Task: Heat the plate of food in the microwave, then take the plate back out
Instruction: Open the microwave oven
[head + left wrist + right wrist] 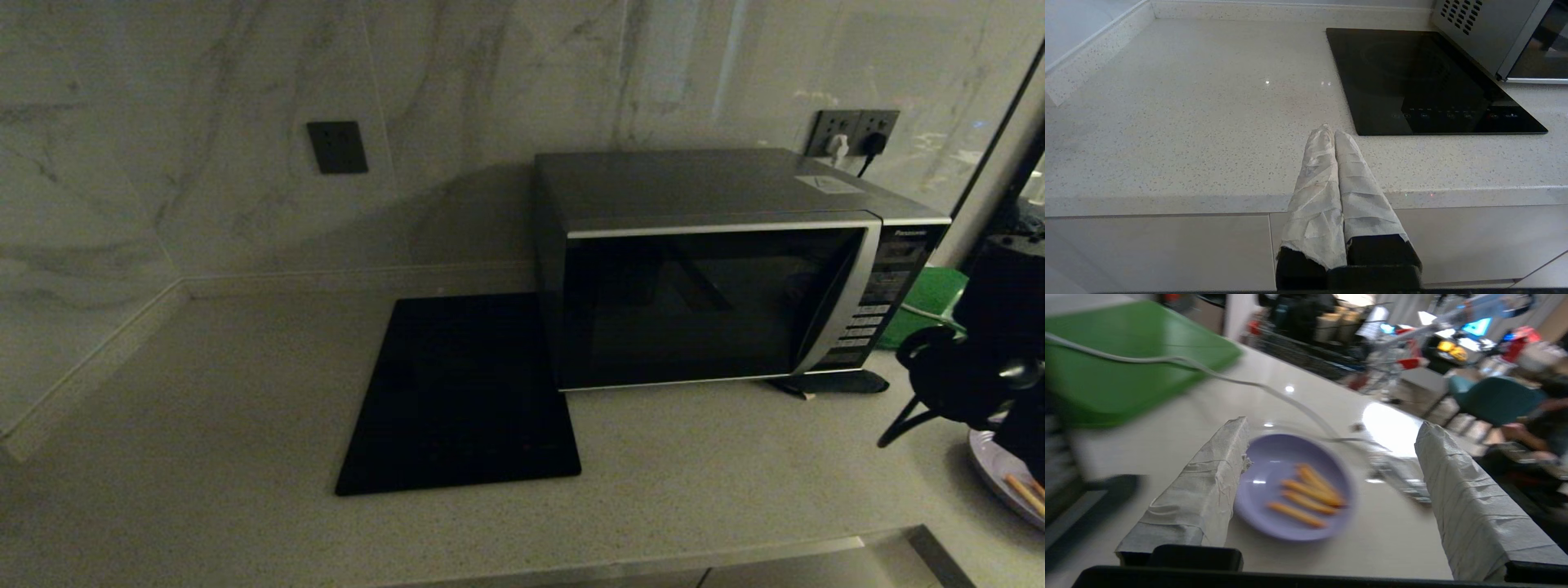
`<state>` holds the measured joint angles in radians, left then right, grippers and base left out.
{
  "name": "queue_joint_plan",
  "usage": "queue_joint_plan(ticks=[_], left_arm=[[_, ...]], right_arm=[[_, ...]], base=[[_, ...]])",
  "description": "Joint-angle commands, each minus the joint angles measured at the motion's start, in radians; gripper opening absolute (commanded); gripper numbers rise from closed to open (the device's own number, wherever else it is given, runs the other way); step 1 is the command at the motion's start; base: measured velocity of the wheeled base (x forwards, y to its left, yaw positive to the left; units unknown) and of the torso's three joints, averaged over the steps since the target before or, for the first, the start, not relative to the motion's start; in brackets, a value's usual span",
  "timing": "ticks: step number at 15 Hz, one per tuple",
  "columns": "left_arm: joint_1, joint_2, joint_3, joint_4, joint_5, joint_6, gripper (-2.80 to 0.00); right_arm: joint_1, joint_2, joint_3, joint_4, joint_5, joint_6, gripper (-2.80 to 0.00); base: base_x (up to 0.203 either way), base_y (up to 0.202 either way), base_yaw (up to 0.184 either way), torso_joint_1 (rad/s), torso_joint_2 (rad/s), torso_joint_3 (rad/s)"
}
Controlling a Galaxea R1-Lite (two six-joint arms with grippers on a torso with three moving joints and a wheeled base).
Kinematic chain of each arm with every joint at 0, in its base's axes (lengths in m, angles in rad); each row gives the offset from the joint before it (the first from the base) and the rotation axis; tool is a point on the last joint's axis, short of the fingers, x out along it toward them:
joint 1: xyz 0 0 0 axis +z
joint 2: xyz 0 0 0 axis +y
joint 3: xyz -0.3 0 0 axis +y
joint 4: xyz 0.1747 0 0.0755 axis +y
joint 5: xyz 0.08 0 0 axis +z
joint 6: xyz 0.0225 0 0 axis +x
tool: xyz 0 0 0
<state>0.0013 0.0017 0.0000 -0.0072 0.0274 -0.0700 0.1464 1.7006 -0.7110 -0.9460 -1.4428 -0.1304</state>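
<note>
Right wrist view: right gripper point(1331, 457) spread wide above plate of food point(1294, 486); green board point(1126, 359) nearby.

One microwave point(718, 278), one black cooktop point(461, 396), one green board point(1122, 355), one plate point(1290, 486) bearing four food sticks point(1306, 494).

Speckled stone counter point(1167, 122); glossy black cooktop point(1425, 81); cloth-wrapped pincer fingers point(1314, 179).

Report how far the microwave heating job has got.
Nothing looks done: the silver-grey microwave has its dark glass door closed, and the round lavender plate of orange sticks sits on the counter. In hand: the right end effector hovers open over the plate. Left: grasp, load, heat, remove. Left end effector is parked, shut.
</note>
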Motion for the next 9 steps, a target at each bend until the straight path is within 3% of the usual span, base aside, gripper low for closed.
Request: queue_joint_plan(ticks=[1,6,9], left_arm=[[0.000,0.000,0.000,0.000,0.002,-0.001,-2.80],[0.000,0.000,0.000,0.000,0.000,-0.001,-2.80],[0.000,0.000,0.000,0.000,0.000,-0.001,-2.80]], right_arm=[[0.036,0.137,-0.046,-0.086,-0.005,0.010,0.00],[0.146,0.236,-0.156,-0.199,0.000,0.003,0.00],[0.196,0.268,-0.108,-0.233,-0.046,0.000,0.00]], base=[[0.000,0.000,0.000,0.000,0.00,0.000],[0.000,0.000,0.000,0.000,0.00,0.000],[0.000,0.000,0.000,0.000,0.00,0.000]])
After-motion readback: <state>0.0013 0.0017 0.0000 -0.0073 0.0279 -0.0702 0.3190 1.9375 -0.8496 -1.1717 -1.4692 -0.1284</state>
